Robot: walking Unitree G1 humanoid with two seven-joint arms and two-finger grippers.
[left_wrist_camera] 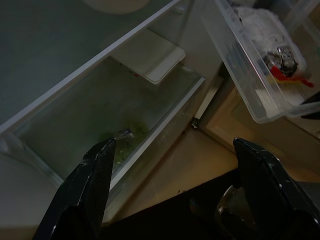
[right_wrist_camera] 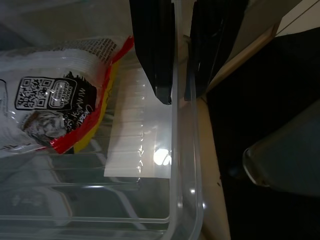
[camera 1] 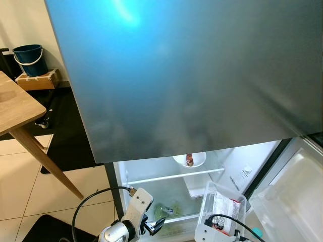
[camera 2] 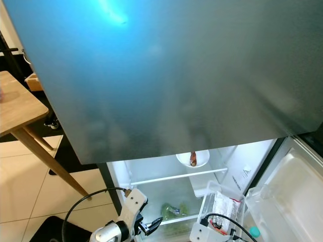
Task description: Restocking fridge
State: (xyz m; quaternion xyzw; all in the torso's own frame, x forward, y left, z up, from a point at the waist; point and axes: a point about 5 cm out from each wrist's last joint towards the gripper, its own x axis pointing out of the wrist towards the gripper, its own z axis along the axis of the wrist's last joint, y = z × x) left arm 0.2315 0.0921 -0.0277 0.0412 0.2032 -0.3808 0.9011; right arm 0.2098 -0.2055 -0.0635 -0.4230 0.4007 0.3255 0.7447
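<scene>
The fridge's lower compartment (camera 1: 171, 176) stands open below a closed grey upper door (camera 1: 192, 75). My right gripper (right_wrist_camera: 177, 95) is shut on the rim wall of a clear plastic bin (camera 1: 224, 214), held in front of the opening at the lower right. A printed snack packet (right_wrist_camera: 55, 115) lies in the bin. My left gripper (camera 1: 154, 226) is open and holds nothing, low at the compartment's left side and facing the crisper drawer (left_wrist_camera: 125, 115), which holds some greens (camera 1: 166, 209). A white bowl (camera 1: 189, 160) with something brown in it sits on the glass shelf.
The lower fridge door (camera 1: 292, 196) is swung open on the right, its shelves showing. A wooden table (camera 1: 15, 106) stands to the left on a tiled floor. Farther back are a blue bucket (camera 1: 30, 58) and a wooden box (camera 1: 38, 80).
</scene>
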